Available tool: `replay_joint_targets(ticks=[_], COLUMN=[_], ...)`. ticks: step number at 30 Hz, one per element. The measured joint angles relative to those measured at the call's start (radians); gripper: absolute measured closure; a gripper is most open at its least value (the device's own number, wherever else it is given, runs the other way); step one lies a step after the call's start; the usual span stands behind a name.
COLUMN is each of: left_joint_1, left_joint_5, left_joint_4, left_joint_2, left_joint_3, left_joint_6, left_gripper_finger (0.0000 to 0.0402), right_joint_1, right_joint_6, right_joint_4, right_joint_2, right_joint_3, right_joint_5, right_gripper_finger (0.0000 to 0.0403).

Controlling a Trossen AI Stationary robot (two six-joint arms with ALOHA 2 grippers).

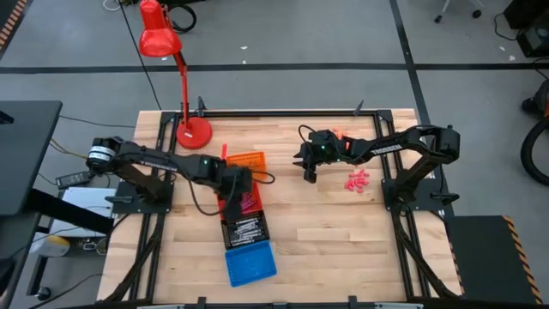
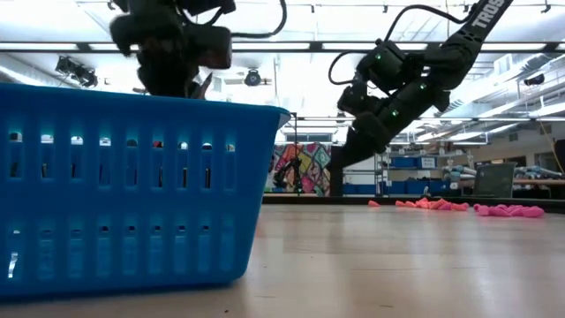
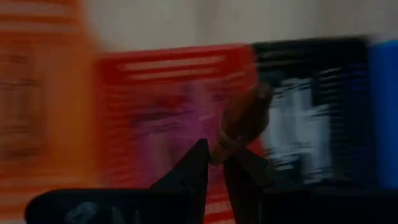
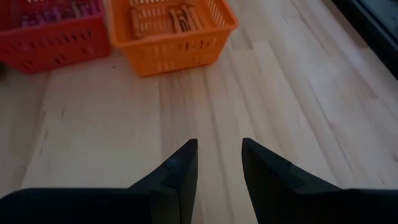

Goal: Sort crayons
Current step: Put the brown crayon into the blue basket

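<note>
Over the red tray [image 3: 168, 106], your left gripper [image 3: 214, 163] pinches a maroon crayon [image 3: 244, 121]; mid-table, your right gripper [image 4: 217, 163] hovers, fingers parted and empty.

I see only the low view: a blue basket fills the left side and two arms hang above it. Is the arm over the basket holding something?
Observer: Yes. In the left wrist view the left gripper is shut on a brownish crayon that sticks out past its fingertips.
Operator: Which tray is it above?
Observer: From above, it is over the red tray, between the orange tray and the black tray. The blue basket is at the end of the row.
Operator: And the right gripper?
Observer: The right gripper is open and empty, above bare table.
Operator: Are crayons still unsorted?
Observer: Yes, a pink pile lies near the right arm.
</note>
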Motion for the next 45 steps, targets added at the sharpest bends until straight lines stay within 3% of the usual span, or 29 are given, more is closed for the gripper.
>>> replay_joint_targets(ticks=[5,10,15,20,30,37,45], left_joint_1=[-0.068,-0.200,-0.331,-0.387,-0.437,-0.479,-0.459], left_joint_5=[0.180,0.150,0.133,0.135,0.172,0.206,0.239], left_joint_4=[0.216,0.335,0.340,0.307,0.175,0.095,0.082], left_joint_2=[0.000,0.025,0.132,0.250,0.379,0.463,0.455], left_joint_3=[-0.032,-0.030,-0.013,0.042,0.240,0.294,0.299], left_joint_6=[-0.253,-0.474,-0.660,-0.768,-0.744,-0.724,-0.702], left_gripper_finger=[0.0347,0.0347,0.0347,0.0347,0.0347,0.0344,0.0275], right_joint_1=[-0.001,-0.001,0.005,0.031,0.098,0.102,0.078], right_joint_6=[-0.004,0.019,0.075,0.108,0.107,0.080,0.054], right_joint_4=[0.018,0.035,-0.023,-0.076,-0.099,-0.103,-0.093], right_joint_2=[0.000,0.000,-0.005,-0.009,-0.012,-0.012,-0.012], right_joint_3=[0.000,0.000,0.000,0.000,0.000,0.000,0.000], right_joint_5=[0.000,0.000,0.000,0.000,0.025,0.028,0.028], right_gripper_finger=[0.0274,0.0274,0.0274,0.0274,0.0274,0.0274,0.0274])
